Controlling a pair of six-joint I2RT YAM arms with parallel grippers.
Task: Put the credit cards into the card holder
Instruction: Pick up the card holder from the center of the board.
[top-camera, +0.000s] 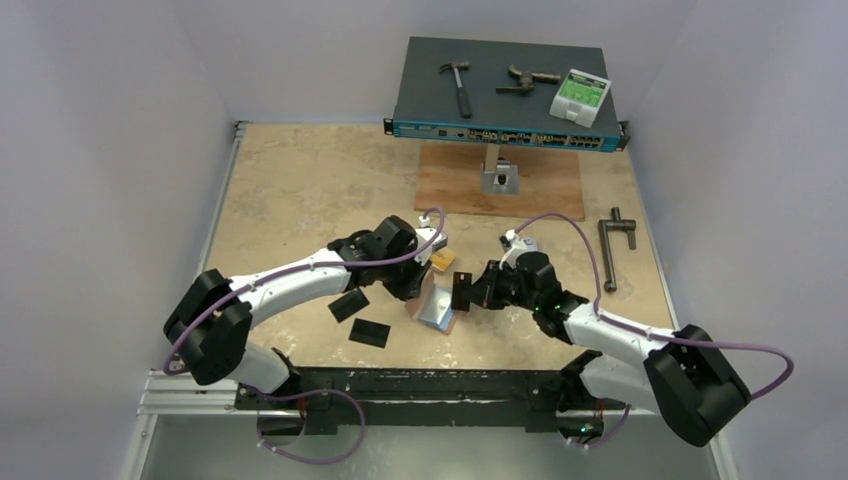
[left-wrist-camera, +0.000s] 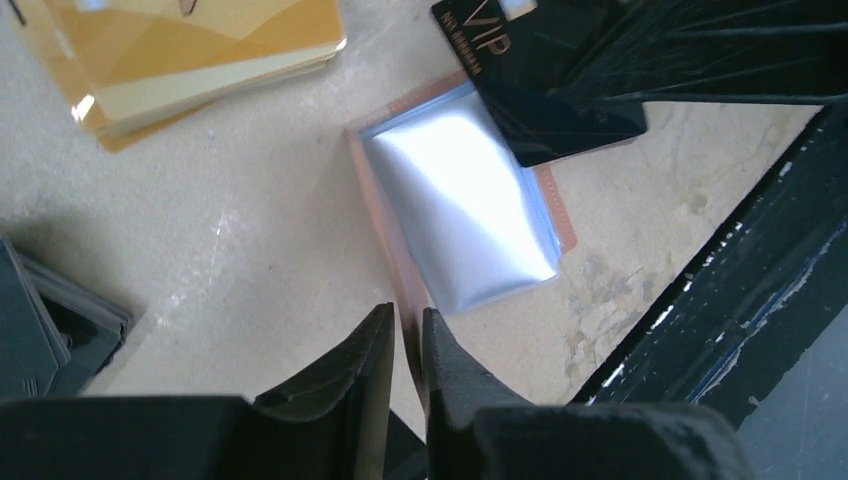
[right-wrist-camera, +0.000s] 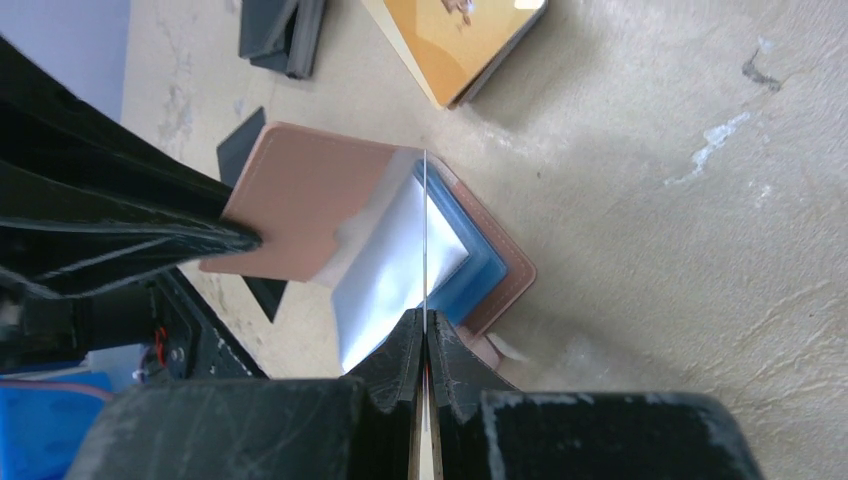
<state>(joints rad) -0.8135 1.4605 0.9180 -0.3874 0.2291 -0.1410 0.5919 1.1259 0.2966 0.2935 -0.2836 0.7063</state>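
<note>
Where the table (top-camera: 300, 190) comes nearest the camera, two black cards (top-camera: 370, 332) lie flat and apart, left of centre; from above I cannot tell whether each is a single card or a stack. Just to the right of them the card holder (top-camera: 437, 308) lies open on the table between the two arms. Its pink cover is largely covered by a clear sleeve (left-wrist-camera: 460, 210), and glare blanks out whatever is inside. The left fingers (left-wrist-camera: 360, 375) are slightly open around the edge of the pink cover, whose near end is cut off behind them. The right fingers (right-wrist-camera: 395, 360) are pinched on a VIP card (left-wrist-camera: 540, 90), black and tilted over the holder's far corner. From the right wrist it shows only edge-on, and most of its print is hidden. Orange cards (left-wrist-camera: 200, 50) lie stacked just beyond the holder. Farther back stand a wooden board (top-camera: 500, 185) and a grey box (top-camera: 505, 90) carrying a hammer (top-camera: 460, 85).
</note>
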